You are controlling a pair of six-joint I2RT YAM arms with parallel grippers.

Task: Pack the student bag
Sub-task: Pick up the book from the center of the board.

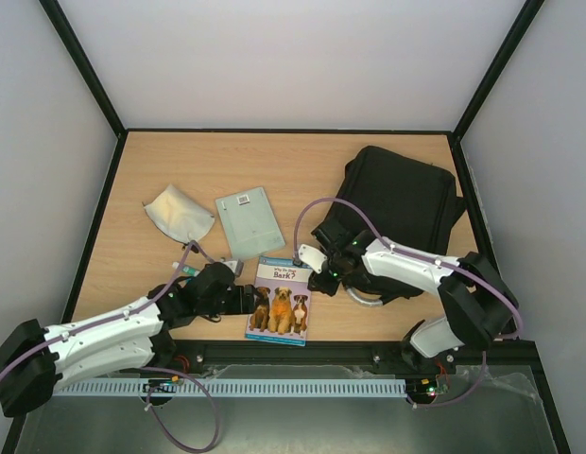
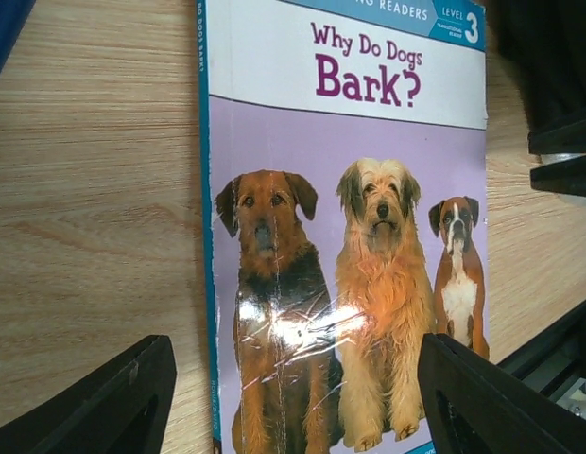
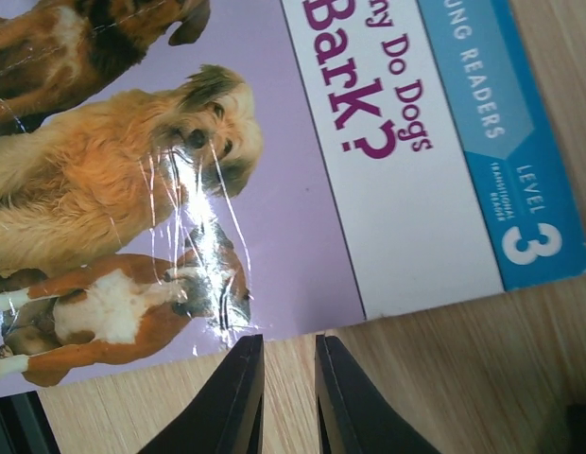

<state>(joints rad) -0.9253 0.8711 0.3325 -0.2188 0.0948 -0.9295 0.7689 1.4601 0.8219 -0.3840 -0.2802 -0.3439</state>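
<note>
Your left fingers (image 2: 491,397), spread wide, hover over the flat dog book (image 2: 350,236); right fingers (image 3: 232,397), nearly closed and empty, sit at its edge. A push may skid it, not lift it. Upper right in the top view lies the student bag (image 1: 397,203).

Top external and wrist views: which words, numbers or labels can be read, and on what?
"Why Do Dogs Bark?": glossy lilac paperback book with three dogs, cover's white strip.
"LEVEL 3": blue band at the cover's top.
"UNG READERS": same band, start cut off.
Small print beside "LEVEL": too small to read.
White label on the pale green flat packet: too small to read.
</note>
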